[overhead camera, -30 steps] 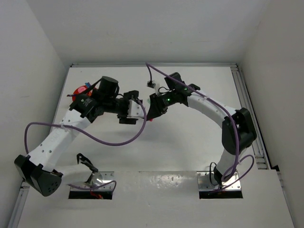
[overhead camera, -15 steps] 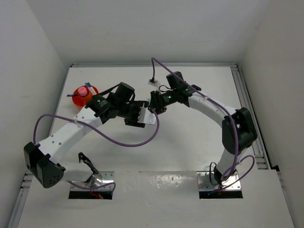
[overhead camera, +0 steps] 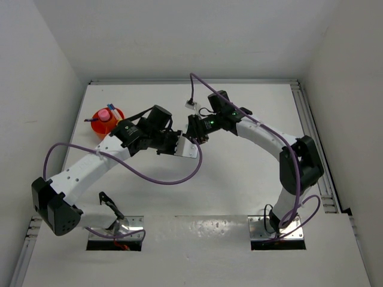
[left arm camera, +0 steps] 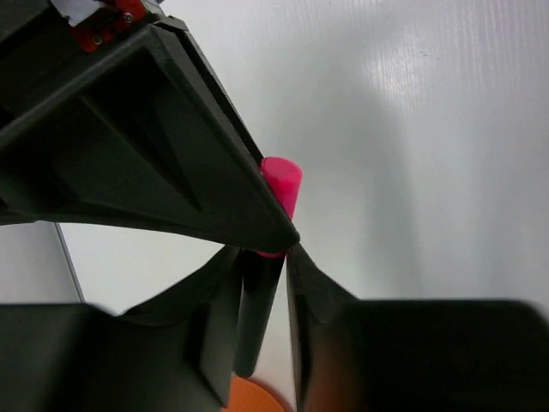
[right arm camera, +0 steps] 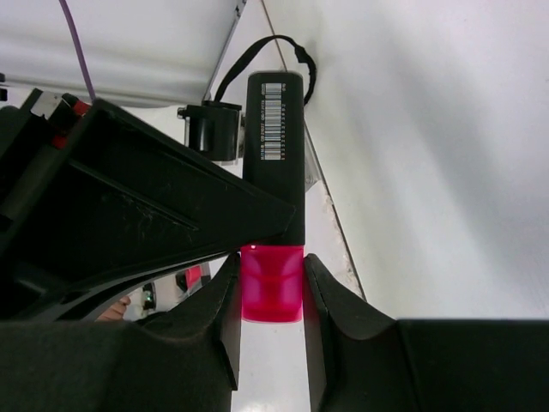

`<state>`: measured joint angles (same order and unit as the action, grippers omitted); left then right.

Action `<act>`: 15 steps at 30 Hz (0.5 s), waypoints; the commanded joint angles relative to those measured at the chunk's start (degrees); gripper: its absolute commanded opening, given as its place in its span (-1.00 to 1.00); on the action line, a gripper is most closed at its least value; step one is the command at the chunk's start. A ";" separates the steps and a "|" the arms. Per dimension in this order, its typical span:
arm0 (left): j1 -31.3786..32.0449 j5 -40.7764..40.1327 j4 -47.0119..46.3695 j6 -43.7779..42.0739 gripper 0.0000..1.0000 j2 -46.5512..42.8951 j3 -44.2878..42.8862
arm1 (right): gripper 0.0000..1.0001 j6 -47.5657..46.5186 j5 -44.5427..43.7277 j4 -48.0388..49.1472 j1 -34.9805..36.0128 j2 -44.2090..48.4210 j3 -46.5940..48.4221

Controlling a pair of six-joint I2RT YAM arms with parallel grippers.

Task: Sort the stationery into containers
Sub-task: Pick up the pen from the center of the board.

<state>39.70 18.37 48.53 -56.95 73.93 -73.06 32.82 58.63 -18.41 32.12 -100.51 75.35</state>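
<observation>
A black highlighter (right arm camera: 274,129) with a pink cap (right arm camera: 272,287) hangs in the air between both grippers, above the middle of the table. My right gripper (right arm camera: 270,266) is shut on the pink cap. My left gripper (left arm camera: 263,251) has its jaws drawn in around the black barrel (left arm camera: 257,309), and a thin gap still shows on one side. In the top view the two grippers meet tip to tip (overhead camera: 191,140) and hide the highlighter. The orange bowl (overhead camera: 96,127) stands at the far left with a pink item (overhead camera: 105,115) in it.
White walls close the table on the left, back and right. A metal rail (overhead camera: 311,131) runs along the right edge. A small black clip-like object (overhead camera: 111,206) lies near the left arm's base. Purple cables loop off both arms.
The left arm came down a little next to the right gripper. Its jaws have narrowed around the highlighter's barrel. The right gripper kept its hold and hardly moved.
</observation>
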 commanded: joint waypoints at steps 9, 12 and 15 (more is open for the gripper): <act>-4.01 1.66 -1.07 0.96 -0.96 -1.42 2.65 | 0.29 -3.10 1.14 -2.66 -2.66 4.27 4.17; -9.37 5.60 -1.60 3.94 -1.00 -2.29 3.62 | 0.32 -7.23 1.05 -7.42 -8.63 4.88 9.01; -20.84 10.44 -7.63 9.38 -1.00 -4.23 5.90 | 0.33 -7.42 0.96 -7.69 -16.10 5.59 11.13</act>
<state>26.65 23.05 46.89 -53.23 73.25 -68.12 28.14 58.83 -25.06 21.58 -98.70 83.00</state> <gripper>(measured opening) 0.258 0.659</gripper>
